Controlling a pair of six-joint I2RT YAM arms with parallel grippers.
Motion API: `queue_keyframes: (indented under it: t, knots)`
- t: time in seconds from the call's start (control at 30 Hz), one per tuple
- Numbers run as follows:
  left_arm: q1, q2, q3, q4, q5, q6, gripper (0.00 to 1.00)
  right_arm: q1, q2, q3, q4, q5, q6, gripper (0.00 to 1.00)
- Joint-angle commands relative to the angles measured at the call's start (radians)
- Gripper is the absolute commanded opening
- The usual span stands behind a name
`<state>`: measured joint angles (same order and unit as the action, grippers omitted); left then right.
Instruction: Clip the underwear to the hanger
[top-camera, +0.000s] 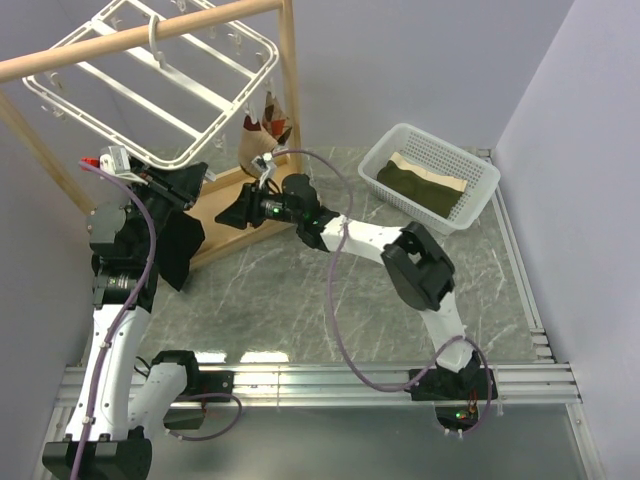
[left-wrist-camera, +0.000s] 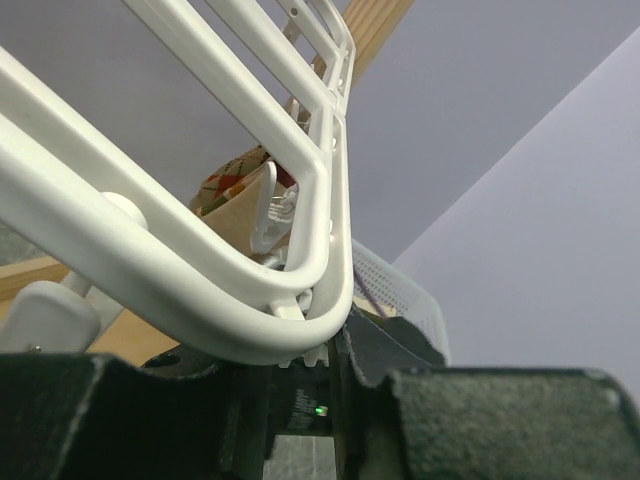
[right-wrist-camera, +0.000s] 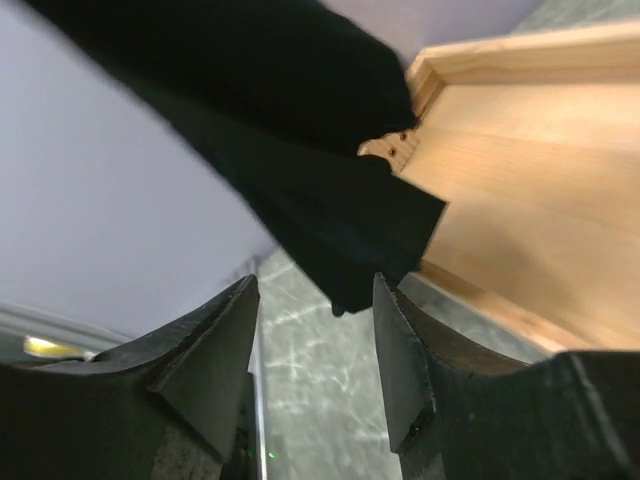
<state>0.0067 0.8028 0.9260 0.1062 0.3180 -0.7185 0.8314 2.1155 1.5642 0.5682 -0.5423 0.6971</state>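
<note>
Soft even light, blurry wrist close-ups

At the far left of the table (top-camera: 300, 300), we see the hanger (top-camera: 200, 90) hung from the pole stand (top-camera: 100, 48), the underwear (top-camera: 178, 245) below its near corner and a small garment (top-camera: 262, 135) dangling at its right end. The right gripper (top-camera: 225, 215) sits just right of the underwear, over the stand's base. The basket (top-camera: 425, 140) stands at the far right with a folded cloth (top-camera: 420, 185) inside.
</note>
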Motion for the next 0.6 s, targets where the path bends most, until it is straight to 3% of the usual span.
queue_keyframes:
  t: [0.0,0.17,0.37,0.57]
  knots:
    - [0.001,0.009,0.043,0.029,-0.002,-0.018,0.0,-0.021,0.081,0.092,0.145,-0.054,0.212,0.58]
    - [0.001,0.016,0.057,0.038,0.013,-0.035,0.0,-0.032,0.257,0.276,0.196,-0.105,0.39,0.6]
    - [0.003,0.018,0.063,0.024,0.02,-0.047,0.0,-0.035,0.411,0.413,0.216,-0.09,0.469,0.64]
    - [0.003,0.013,0.054,0.033,0.026,-0.056,0.0,-0.023,0.458,0.425,0.246,-0.099,0.515,0.66]
